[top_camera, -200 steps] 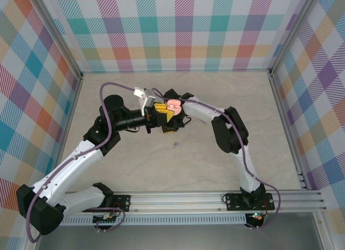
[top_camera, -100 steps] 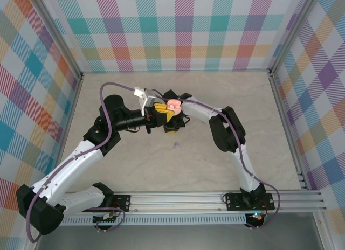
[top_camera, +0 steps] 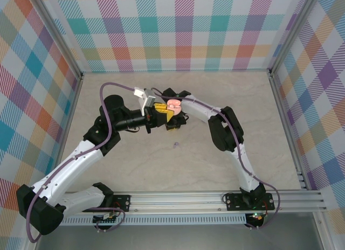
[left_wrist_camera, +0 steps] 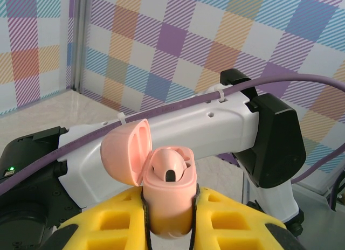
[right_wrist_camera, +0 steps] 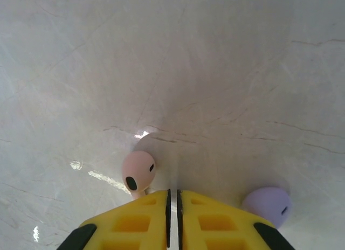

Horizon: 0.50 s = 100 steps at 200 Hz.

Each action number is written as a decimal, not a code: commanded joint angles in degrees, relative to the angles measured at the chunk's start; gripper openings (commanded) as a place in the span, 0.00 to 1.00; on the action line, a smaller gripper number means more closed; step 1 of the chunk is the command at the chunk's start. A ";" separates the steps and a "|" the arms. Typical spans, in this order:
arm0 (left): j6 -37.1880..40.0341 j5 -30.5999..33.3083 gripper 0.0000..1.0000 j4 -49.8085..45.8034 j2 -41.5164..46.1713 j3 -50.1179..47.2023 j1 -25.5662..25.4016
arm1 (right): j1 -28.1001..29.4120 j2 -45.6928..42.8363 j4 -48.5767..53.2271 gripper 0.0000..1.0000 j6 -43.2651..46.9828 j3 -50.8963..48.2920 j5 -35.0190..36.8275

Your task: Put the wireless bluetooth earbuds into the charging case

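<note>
My left gripper [left_wrist_camera: 170, 208] is shut on a pink charging case [left_wrist_camera: 167, 193], held upright above the table. Its lid [left_wrist_camera: 125, 152] hangs open to the left, and one pink earbud [left_wrist_camera: 168, 165] sits in a socket. From above, the case [top_camera: 173, 105] shows at the table's middle, where both arms meet. My right gripper [right_wrist_camera: 173, 192] points down at the table, shut, with nothing between its fingers. A pink earbud [right_wrist_camera: 138, 173] lies just left of its fingertips. A lilac earbud [right_wrist_camera: 268, 205] lies to their right. From above, it lies nearer the arm bases.
The right arm's white link [left_wrist_camera: 188, 123] and purple cable [left_wrist_camera: 259, 84] cross close behind the case. Checked walls [top_camera: 178, 29] enclose the marble table [top_camera: 161, 169] on three sides, with a metal rail [top_camera: 215, 199] along the near edge.
The right arm's elbow has drifted slightly left and its wrist has dipped a little. The left arm and the case have stayed put.
</note>
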State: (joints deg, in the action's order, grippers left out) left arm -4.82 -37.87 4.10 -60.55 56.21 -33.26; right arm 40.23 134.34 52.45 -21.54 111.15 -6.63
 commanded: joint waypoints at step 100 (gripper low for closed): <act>0.69 -0.09 0.03 -0.19 2.00 1.24 -0.49 | 0.33 0.36 1.93 0.35 -1.64 5.48 -4.32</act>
State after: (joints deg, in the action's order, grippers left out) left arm -4.82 -37.87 4.10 -60.25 56.21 -33.26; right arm 40.23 134.32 52.58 -22.09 114.24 -10.59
